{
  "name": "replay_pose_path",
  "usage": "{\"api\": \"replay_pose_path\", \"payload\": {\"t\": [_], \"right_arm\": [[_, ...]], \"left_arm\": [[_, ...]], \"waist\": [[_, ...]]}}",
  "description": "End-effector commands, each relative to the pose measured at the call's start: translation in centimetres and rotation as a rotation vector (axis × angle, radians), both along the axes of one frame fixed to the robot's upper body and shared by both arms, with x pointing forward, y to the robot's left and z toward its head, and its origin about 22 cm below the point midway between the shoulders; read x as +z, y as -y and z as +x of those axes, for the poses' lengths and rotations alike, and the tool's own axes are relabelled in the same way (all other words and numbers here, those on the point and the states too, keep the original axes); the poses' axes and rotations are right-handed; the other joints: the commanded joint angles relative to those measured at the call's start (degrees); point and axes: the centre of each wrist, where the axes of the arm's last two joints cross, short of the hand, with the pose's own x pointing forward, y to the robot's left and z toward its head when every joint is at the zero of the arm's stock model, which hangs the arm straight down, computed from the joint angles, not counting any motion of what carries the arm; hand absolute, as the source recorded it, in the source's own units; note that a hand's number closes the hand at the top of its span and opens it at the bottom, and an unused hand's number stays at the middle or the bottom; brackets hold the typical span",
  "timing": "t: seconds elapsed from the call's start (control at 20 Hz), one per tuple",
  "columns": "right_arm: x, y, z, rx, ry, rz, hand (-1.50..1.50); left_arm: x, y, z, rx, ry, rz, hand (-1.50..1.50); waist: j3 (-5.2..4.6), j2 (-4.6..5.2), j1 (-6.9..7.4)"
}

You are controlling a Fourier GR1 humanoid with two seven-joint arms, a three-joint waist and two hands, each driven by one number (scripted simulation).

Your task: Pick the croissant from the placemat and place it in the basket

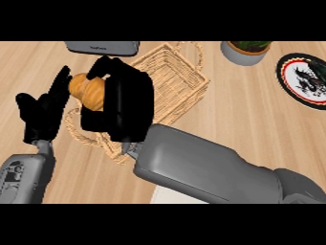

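basket (176, 76) open above, left hand (44, 112) beside

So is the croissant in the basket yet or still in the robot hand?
Still held: the right robot hand curls round the croissant at the basket's left edge. Whether it touches the basket, cannot tell.

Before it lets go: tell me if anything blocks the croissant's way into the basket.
Nothing visible does. The right hand, curled round the golden-orange croissant, holds it over the woven wicker basket's left rim; the basket's visible interior looks bare.

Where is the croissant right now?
In the head view, the croissant sits left of centre, held in the right hand over the left part of the basket, with the left hand beside it.
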Motion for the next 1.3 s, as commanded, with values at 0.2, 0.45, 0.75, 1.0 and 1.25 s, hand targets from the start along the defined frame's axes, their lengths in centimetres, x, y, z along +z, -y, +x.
{"api": "replay_pose_path", "payload": {"t": [0.2,0.45,0.75,1.0,1.25], "right_arm": [[1.5,-1.4,3.6,-0.18,-0.128,-0.028,1.5],[1.1,-1.3,4.9,-0.213,-0.188,-0.043,1.5],[-1.0,-0.1,6.7,-0.235,-0.196,-0.013,1.5],[-2.1,0.4,6.7,-0.202,-0.205,0.053,1.5],[-3.6,1.6,8.9,-0.19,-0.023,-0.554,1.5]], "left_arm": [[0.0,1.5,0.4,-0.026,0.005,-0.001,0.0],[0.7,0.3,0.6,-0.02,0.03,0.008,0.0],[0.6,0.4,-0.1,-0.021,0.033,0.017,0.0],[-0.5,-0.3,-0.7,-0.005,0.027,0.007,0.0],[0.5,-1.3,-0.1,0.024,0.012,0.011,0.0]], "waist": [[0.03,0.88,0.99],[0.06,0.9,0.56],[0.17,1.04,0.64],[0.2,0.89,-0.32],[-0.22,0.37,-1.67]]}}
